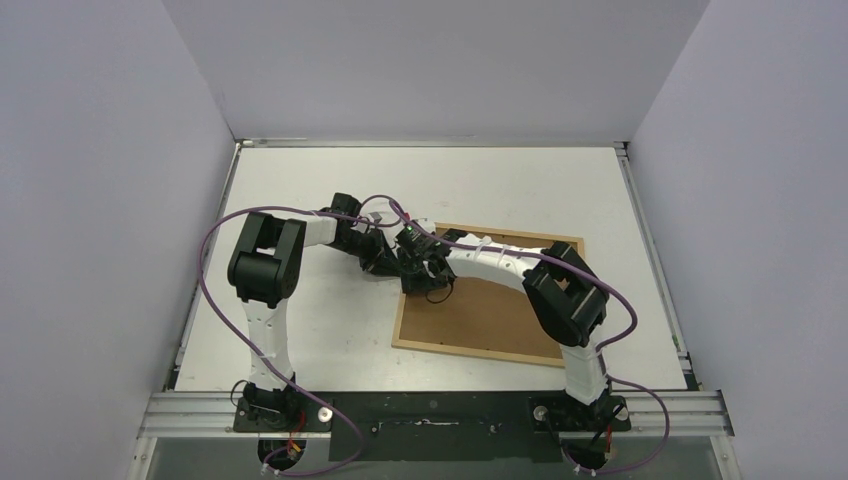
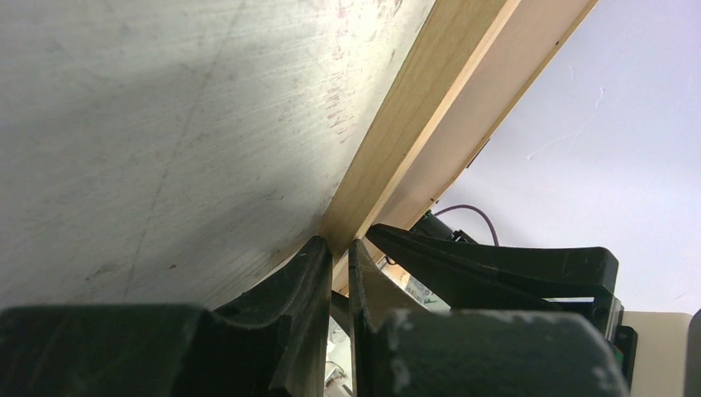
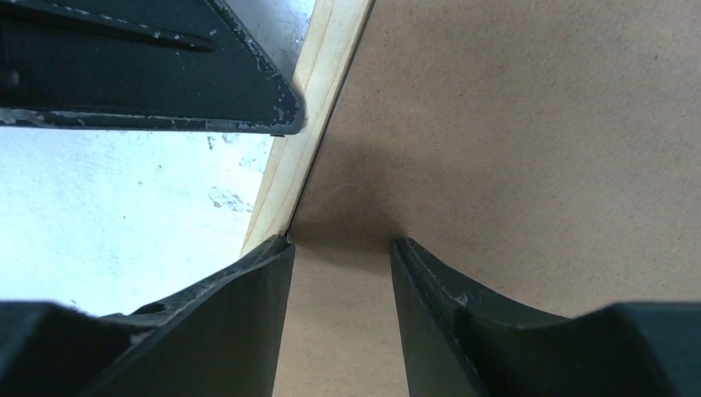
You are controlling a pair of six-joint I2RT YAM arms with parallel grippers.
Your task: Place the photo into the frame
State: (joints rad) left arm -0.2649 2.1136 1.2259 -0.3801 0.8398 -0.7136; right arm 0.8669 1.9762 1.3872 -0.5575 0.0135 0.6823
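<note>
Left gripper [image 2: 335, 248]: jaws narrow, pinching the left rail of the frame [image 2: 397, 141]; right gripper [image 3: 340, 244]: half apart, tips at board [image 3: 512, 124] beside that rail; frame on table [image 1: 320, 330], right of centre.

We are seeing soft, even overhead light brightening the white surface [image 1: 330, 330]. Up close, the left claw [image 2: 337, 248] and right claw [image 3: 342, 244] are blurring darkly; a dim shadow is pooling on the backing board [image 3: 512, 124] beside the frame [image 3: 293, 165].
</note>
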